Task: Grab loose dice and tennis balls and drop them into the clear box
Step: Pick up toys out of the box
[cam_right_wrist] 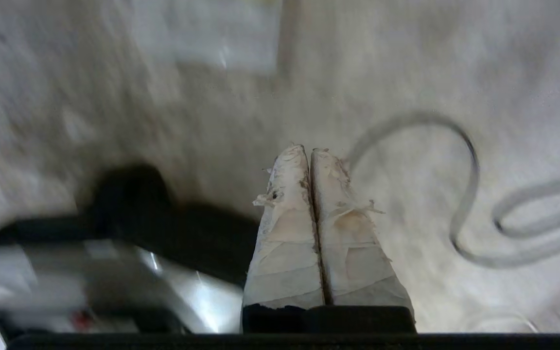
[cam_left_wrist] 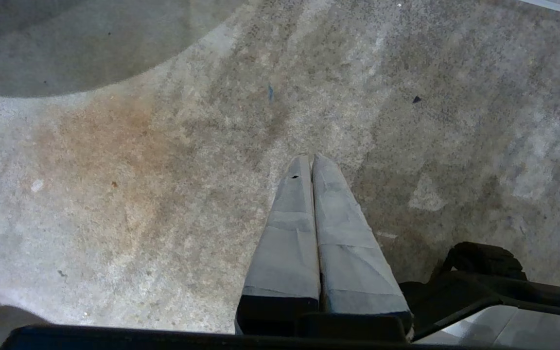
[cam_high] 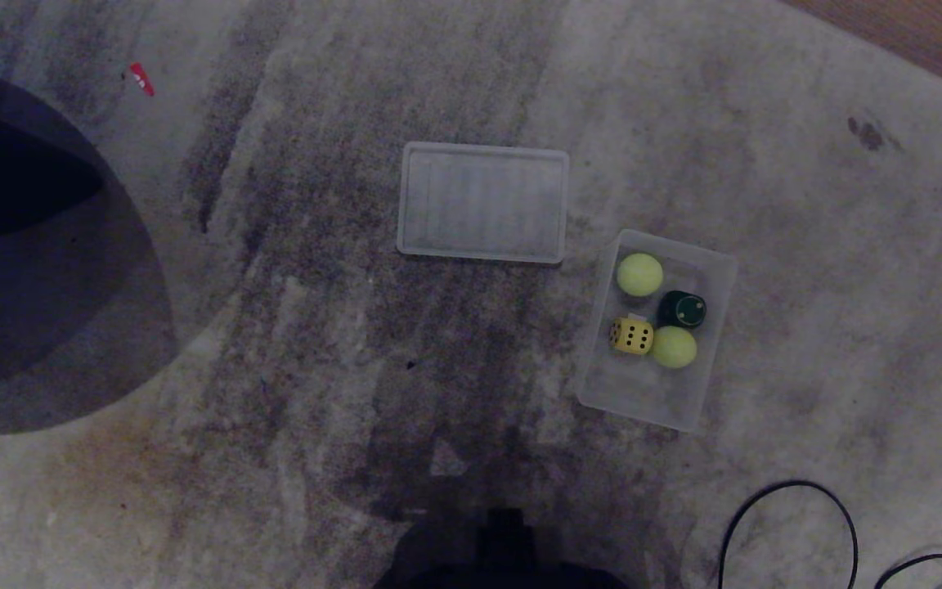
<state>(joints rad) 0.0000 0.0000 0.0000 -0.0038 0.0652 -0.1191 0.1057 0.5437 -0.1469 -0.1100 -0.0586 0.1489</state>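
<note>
Neither gripper shows in the head view. On the grey carpet (cam_high: 291, 343) a clear box (cam_high: 712, 343) lies toward the robot's right, and inside it sit two tennis balls, one (cam_high: 639, 274) at the far end and one (cam_high: 674, 347) near the middle, a yellow die with dark dots (cam_high: 631, 335) touching the nearer ball, and a dark green die (cam_high: 682, 309) between the two balls. Just beside the box, on its left and farther off, a flat translucent lid (cam_high: 483, 203) lies on the carpet. No ball or die is visible loose on the carpet here, so the collecting looks finished. A black cable (cam_high: 790, 499) loops at the near right.

From the left wrist view, the left gripper (cam_left_wrist: 309, 163) hangs over bare carpet with its taped fingers pressed together and nothing between them.

From the right wrist view, the right gripper (cam_right_wrist: 307, 151) likewise has its worn, taped fingers closed on nothing, above carpet near the looping cable.

If any piece needed lifting again, the balls would likely be light and springy, their fuzz giving good friction; squeeze across the widest part. The dice look rigid and smooth, best taken on two opposite flat faces, since rounded corners could slip.
</note>
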